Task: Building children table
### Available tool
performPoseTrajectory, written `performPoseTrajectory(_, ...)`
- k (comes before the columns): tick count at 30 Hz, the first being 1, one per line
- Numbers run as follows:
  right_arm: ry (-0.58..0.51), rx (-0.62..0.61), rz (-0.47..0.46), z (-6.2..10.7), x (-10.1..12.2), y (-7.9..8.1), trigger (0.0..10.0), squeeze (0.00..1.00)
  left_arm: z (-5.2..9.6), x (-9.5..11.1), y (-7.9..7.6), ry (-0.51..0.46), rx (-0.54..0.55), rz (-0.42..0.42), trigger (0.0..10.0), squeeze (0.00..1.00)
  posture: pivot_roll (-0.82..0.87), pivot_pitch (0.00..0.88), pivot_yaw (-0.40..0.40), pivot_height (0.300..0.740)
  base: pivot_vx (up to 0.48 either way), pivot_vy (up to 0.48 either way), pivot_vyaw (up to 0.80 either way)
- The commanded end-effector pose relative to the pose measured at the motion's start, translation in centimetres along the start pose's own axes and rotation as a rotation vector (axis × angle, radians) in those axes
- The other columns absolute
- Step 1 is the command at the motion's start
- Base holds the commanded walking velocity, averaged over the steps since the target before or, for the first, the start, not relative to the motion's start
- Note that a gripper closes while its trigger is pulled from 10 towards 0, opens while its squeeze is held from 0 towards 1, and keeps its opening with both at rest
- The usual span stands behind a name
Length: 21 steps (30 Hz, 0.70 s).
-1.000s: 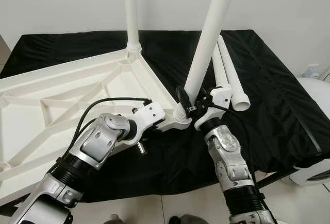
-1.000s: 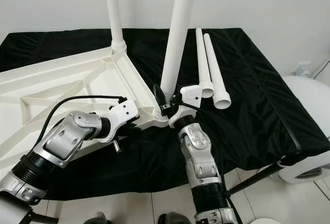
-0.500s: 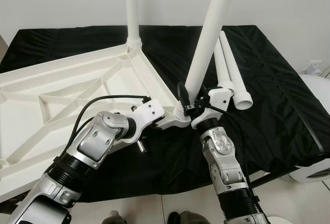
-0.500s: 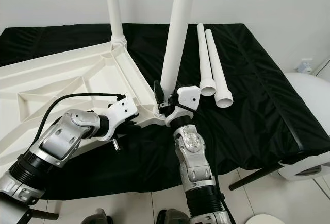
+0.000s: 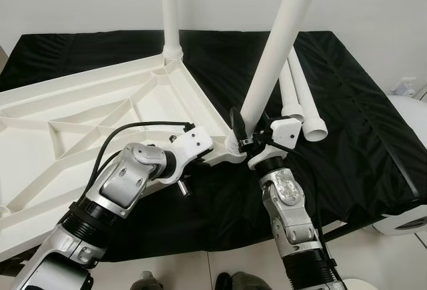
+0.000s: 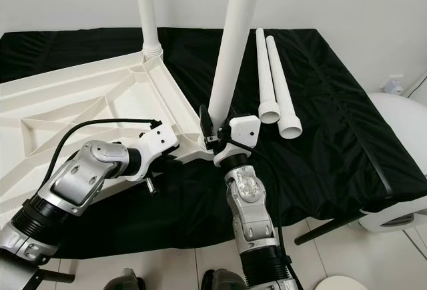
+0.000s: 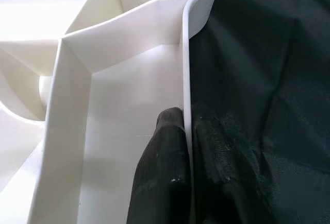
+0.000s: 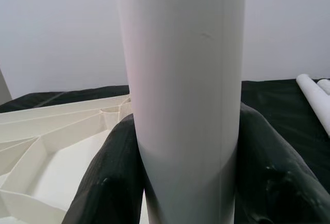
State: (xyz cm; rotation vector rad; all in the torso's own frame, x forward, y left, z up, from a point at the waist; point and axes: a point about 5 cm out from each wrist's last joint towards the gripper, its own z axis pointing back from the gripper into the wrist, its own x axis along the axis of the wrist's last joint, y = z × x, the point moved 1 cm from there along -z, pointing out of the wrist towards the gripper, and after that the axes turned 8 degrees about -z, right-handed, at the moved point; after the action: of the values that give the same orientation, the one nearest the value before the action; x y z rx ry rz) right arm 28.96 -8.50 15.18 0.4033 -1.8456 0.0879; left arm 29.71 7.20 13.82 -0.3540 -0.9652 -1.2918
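A white tabletop [image 5: 80, 117] lies upside down on the black cloth. One white leg [image 5: 170, 10] stands upright in its far corner socket. A second leg [image 5: 277, 57] rises from the near corner socket [image 5: 233, 149], leaning to the right. My right gripper [image 5: 243, 133] is shut on this leg just above the socket; its black fingers [image 8: 111, 177] press both sides of the tube [image 8: 185, 80]. My left gripper [image 7: 188, 118] is shut on the tabletop's rim [image 7: 186, 64] beside that corner, one finger [image 7: 165, 172] inside and one outside.
Two spare white legs [image 5: 303, 100] lie side by side on the black cloth [image 5: 360, 137] to the right. A white rounded object [image 5: 407, 117] sits past the table's right edge. The table's front edge and tiled floor are close below my arms.
The held leg's top has leaned further right while its base stays at the corner socket. Both grippers keep their holds.
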Motion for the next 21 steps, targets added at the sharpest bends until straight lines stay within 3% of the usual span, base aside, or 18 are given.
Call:
performPoseTrajectory(1,0.226,-0.041,-0.078,2.2,-4.8,1.3,10.0,0.0,0.6,1.8,1.5,-0.051,0.09,-0.034,10.0,0.0,0.04,0.077,-0.052,0.74,0.0,0.0,0.0)
performPoseTrajectory(14,0.239,-0.226,-0.067,1.3,-5.0,0.1,10.0,0.0,0.7,1.8,1.7,-0.048,0.093,-0.042,10.0,0.0,0.04,0.069,-0.046,0.74,0.0,0.0,0.0)
performPoseTrajectory(21,0.255,-0.241,-0.103,0.3,-5.5,1.1,10.0,0.0,0.7,1.9,1.7,-0.052,0.092,-0.046,10.0,0.0,0.05,0.072,-0.051,0.74,0.0,0.0,0.0)
